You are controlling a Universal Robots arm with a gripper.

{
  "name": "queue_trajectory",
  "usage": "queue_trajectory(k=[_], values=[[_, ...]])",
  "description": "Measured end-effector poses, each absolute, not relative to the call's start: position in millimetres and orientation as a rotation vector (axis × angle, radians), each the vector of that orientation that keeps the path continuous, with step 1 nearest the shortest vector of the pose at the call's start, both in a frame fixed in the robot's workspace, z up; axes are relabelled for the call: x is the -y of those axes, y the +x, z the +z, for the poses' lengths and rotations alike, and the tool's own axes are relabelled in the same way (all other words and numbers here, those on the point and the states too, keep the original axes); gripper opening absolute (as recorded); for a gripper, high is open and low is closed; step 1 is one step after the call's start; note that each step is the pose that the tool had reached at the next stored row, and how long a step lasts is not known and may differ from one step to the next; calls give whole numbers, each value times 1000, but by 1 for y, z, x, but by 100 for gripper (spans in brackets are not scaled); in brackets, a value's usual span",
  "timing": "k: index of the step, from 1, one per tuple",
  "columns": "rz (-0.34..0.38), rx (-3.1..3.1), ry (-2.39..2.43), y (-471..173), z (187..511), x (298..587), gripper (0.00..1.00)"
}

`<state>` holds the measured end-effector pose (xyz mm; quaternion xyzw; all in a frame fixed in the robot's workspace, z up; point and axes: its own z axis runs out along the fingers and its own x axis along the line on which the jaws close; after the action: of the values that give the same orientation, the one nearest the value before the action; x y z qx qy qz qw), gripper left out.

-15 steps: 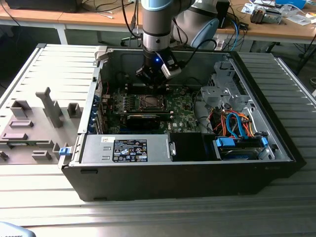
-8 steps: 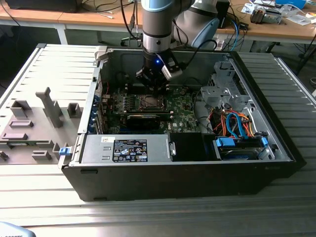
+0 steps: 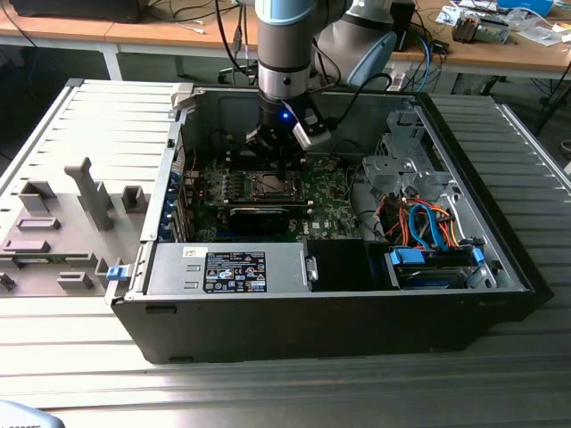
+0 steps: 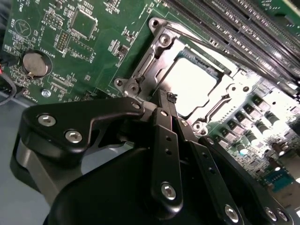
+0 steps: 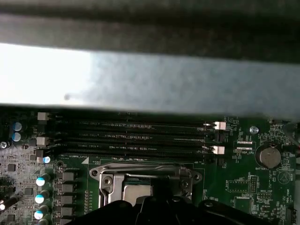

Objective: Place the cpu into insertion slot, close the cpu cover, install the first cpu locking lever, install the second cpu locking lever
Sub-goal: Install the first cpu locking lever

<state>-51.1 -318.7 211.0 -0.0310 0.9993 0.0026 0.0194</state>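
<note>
exterior view: looks down at a slant from in front of the open computer case (image 3: 339, 294), well back — the whole case, the arm (image 3: 290, 53) reaching into it and the desks behind all fit in.
second wrist view: rides just behind the gripper (image 4: 165, 96), very near the motherboard (image 4: 93, 42), facing along the fingers at the cpu cover (image 4: 154, 61).
first wrist view: close above the motherboard (image 5: 243, 187), facing across the memory slots (image 5: 131, 138) to the case wall (image 5: 187, 79).
shared: both wrist views take in the cpu cover (image 5: 140, 172) and the round coin battery (image 4: 36, 63) (image 5: 268, 156) — the exterior view has the same board (image 3: 326, 201) under the arm.
</note>
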Motion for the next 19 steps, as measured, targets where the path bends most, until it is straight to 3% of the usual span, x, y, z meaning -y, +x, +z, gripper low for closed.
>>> queue_trajectory(k=[19], values=[[8,-3101,-96,-51,234,319,11]])
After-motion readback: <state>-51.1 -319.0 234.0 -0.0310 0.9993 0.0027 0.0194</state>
